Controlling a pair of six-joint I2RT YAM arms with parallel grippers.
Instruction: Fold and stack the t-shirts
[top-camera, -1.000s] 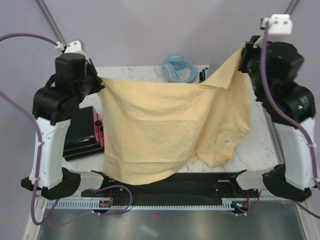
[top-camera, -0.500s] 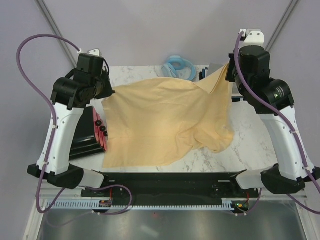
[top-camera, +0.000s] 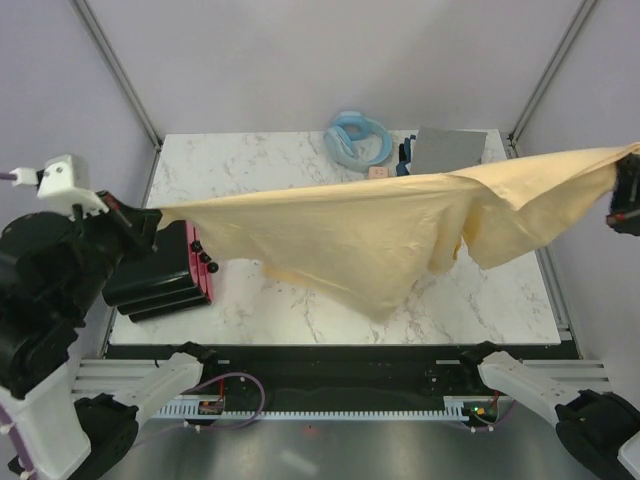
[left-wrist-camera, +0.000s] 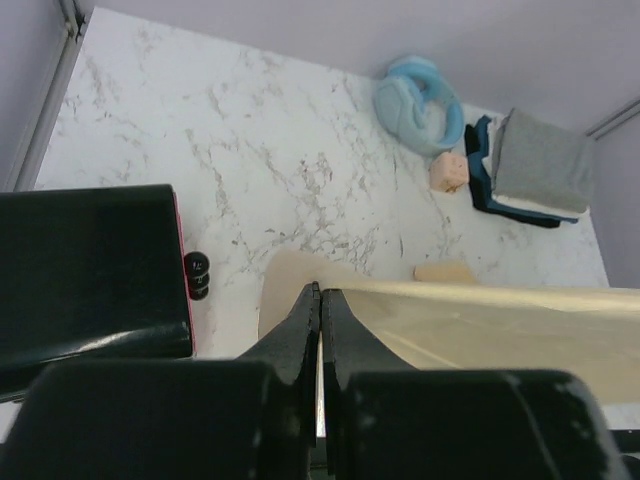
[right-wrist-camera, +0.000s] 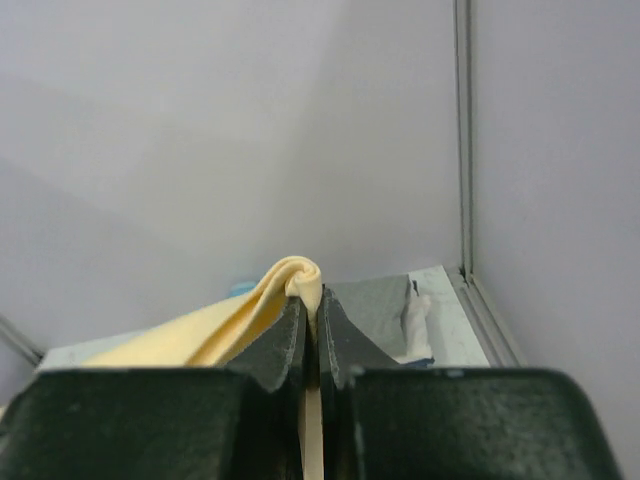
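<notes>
A large pale yellow t-shirt (top-camera: 380, 235) is stretched in the air across the table, sagging to a point in the middle. My left gripper (top-camera: 150, 215) is shut on its left corner, out past the table's left edge. My right gripper (top-camera: 622, 180) is shut on its other end at the far right edge of the top view. In the left wrist view the gripper (left-wrist-camera: 322, 292) pinches the shirt's edge (left-wrist-camera: 500, 330). In the right wrist view a rolled bit of yellow t-shirt (right-wrist-camera: 305, 275) pokes up between the shut jaws of the gripper (right-wrist-camera: 311, 300). A folded stack (top-camera: 450, 150) with grey on top lies at the back right.
A black box with a pink-red side (top-camera: 160, 270) lies at the table's left edge, under the shirt's left end. A light blue ring-shaped thing (top-camera: 358, 138) and a small pink object (top-camera: 378, 172) sit at the back. Frame posts (top-camera: 115, 70) rise at the back corners.
Both arms have swung outward and away from each other. The yellow t-shirt, earlier draped low over the table, is now pulled out long and lifted.
</notes>
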